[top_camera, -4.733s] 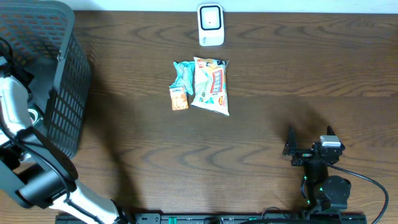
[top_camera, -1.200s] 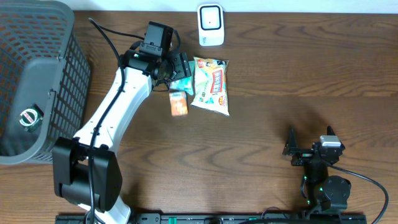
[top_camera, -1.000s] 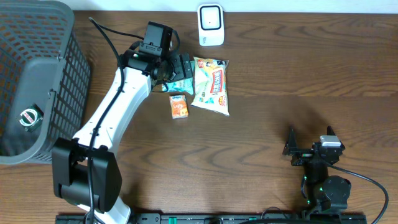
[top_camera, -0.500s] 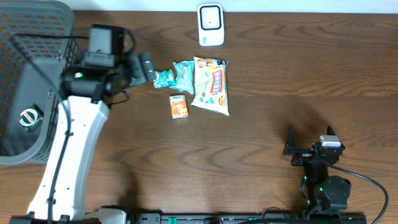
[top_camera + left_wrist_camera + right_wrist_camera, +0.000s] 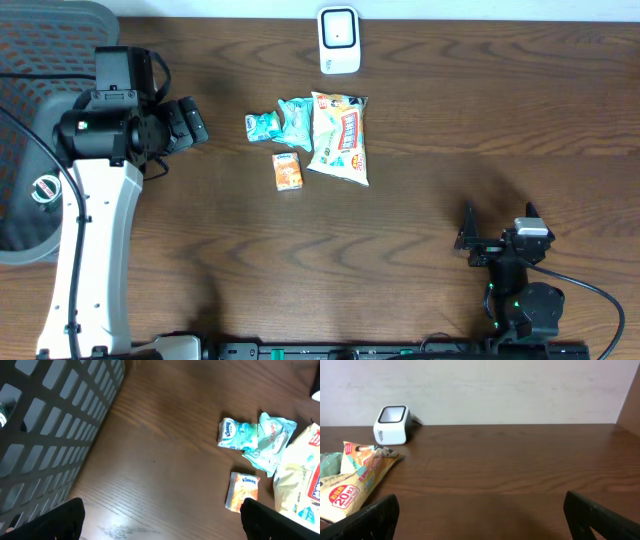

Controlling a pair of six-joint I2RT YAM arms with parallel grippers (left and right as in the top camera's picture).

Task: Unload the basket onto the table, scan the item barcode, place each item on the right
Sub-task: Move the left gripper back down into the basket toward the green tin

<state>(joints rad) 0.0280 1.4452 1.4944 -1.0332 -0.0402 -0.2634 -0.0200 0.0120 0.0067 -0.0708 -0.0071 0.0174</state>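
Note:
Several items lie mid-table: a small teal Kleenex pack (image 5: pixel 262 125) (image 5: pixel 234 434), a teal packet (image 5: pixel 296 122) (image 5: pixel 272 440), an orange pack (image 5: pixel 288 170) (image 5: pixel 243 491) and a large snack bag (image 5: pixel 340 137) (image 5: pixel 355 477). The white scanner (image 5: pixel 339 40) (image 5: pixel 392 425) stands at the far edge behind them. My left gripper (image 5: pixel 185 122) (image 5: pixel 162 525) hangs open and empty, left of the Kleenex pack and apart from it. My right gripper (image 5: pixel 497 235) (image 5: pixel 480 520) rests open and empty at the near right, far from the items. No barcode is readable.
A dark mesh basket (image 5: pixel 25 60) (image 5: pixel 55 420) stands at the left edge, partly under my left arm. A small round thing (image 5: pixel 45 188) lies inside it. A pale wall rises behind the scanner in the right wrist view.
My left arm has swung left, away from the items and toward the basket. The small Kleenex pack stays on the table beside the teal packet. The right arm is still.

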